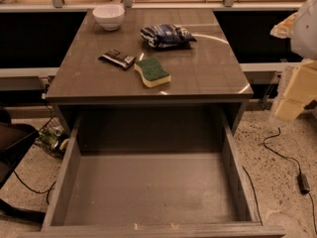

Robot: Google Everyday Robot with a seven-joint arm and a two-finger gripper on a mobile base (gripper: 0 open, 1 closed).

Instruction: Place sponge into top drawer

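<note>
The robot's arm [305, 29] enters at the right edge of the camera view, its white rounded housing uppermost. Below it hangs the pale cream gripper [291, 103], angled down and to the left, with its outer side cut off by the frame.

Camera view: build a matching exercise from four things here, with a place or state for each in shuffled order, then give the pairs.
1. sponge
2. bowl
3. top drawer
4. gripper

A. pulled open
B. at the right edge of view, beside the table
C. far left corner of the table
D. near the table's front edge

Pairs: 1-D, 2-C, 3-A, 4-B.
</note>
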